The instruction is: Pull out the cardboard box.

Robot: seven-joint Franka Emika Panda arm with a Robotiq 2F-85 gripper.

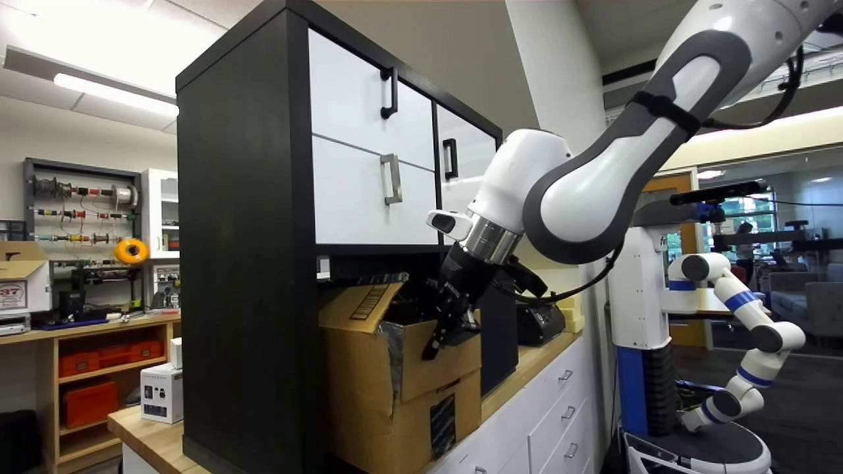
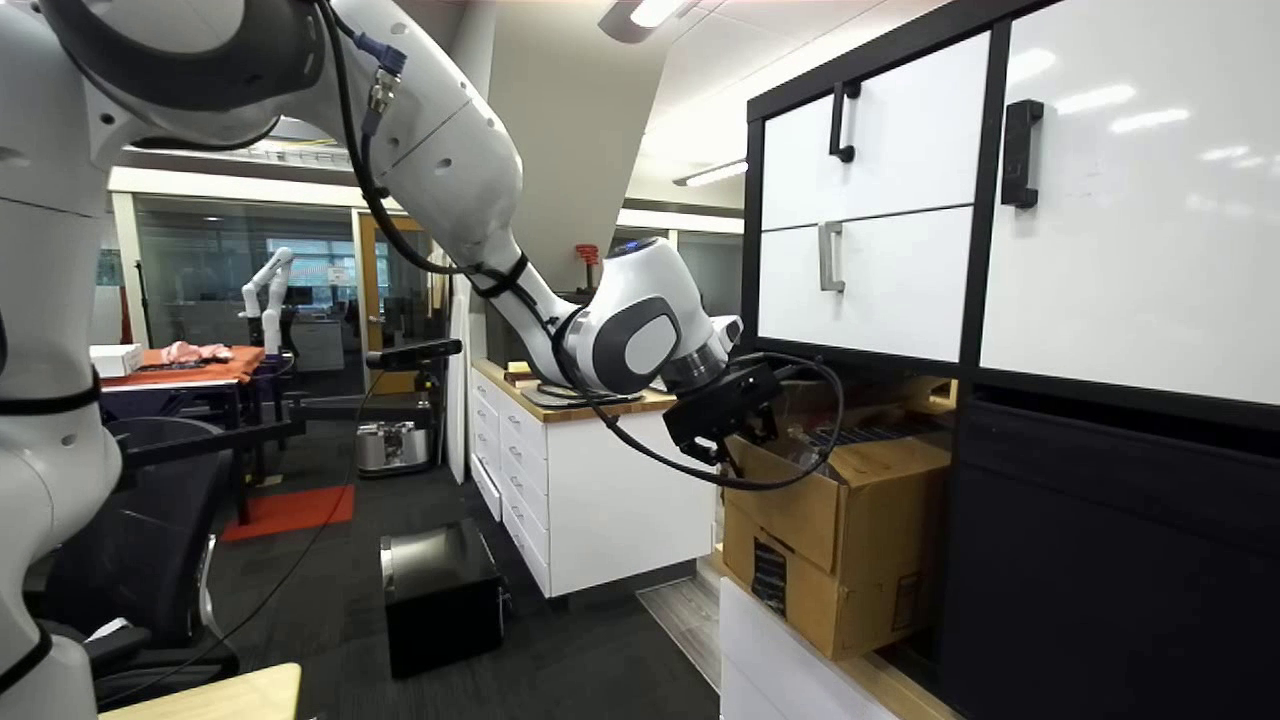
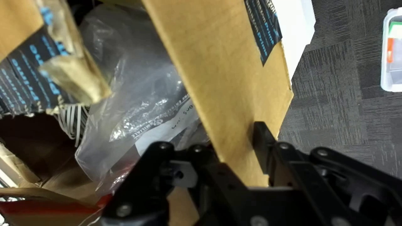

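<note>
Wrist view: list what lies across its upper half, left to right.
Taped flap, bag, box front, white panel, carpet, tub.

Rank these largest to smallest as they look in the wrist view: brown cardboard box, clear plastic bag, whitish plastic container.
1. Cardboard box
2. Plastic bag
3. Plastic container, cut off at the picture's edge

Black tape (image 3: 263, 29) on the brown corrugated cardboard box (image 3: 216, 78) is showing "amazonPrime", a clear plastic bag (image 3: 135, 81) "FAMILIALE", and a white-and-brown carton (image 1: 38, 286) "37".
</note>
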